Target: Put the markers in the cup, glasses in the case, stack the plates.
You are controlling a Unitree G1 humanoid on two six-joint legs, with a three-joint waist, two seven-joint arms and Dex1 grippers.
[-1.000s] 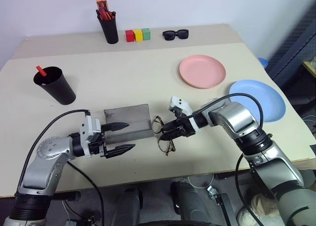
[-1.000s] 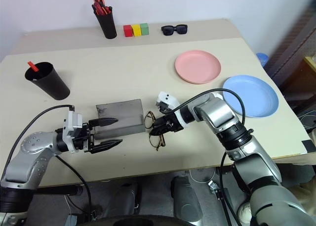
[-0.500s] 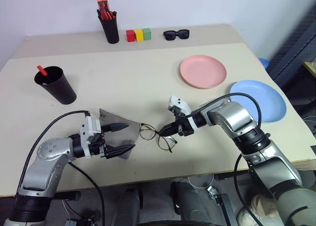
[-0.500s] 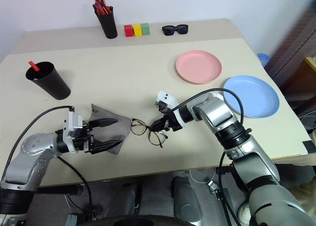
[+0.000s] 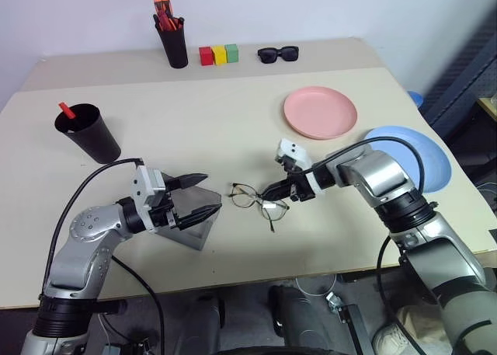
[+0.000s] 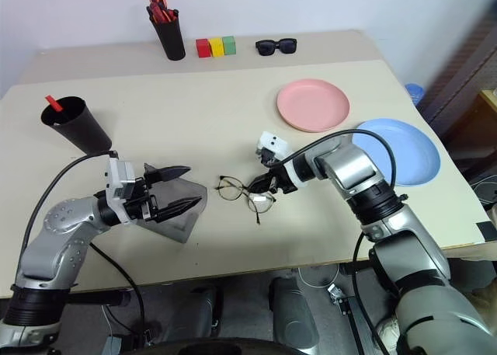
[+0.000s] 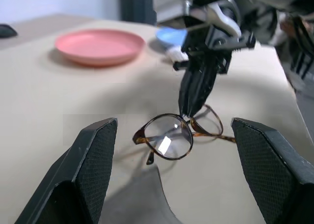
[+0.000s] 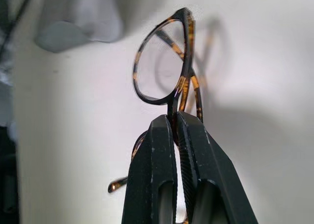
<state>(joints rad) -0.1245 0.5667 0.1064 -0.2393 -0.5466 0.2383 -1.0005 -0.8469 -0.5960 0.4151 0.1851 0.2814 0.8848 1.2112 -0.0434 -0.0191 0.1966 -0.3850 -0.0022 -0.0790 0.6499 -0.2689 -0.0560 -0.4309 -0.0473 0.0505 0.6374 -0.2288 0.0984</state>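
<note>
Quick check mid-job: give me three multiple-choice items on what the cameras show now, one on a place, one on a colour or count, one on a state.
1. Where are the glasses?
A. in the case
B. between the two grippers
C. on the pink plate

2. How many small coloured blocks stand at the far edge?
A. two
B. three
C. five

3. The right gripper is
A. shut on the glasses
B. open above the blue plate
C. holding the cup

B: they are held just above the table between the left gripper and the right.
B: red, yellow, green.
A: its fingers pinch the frame.
</note>
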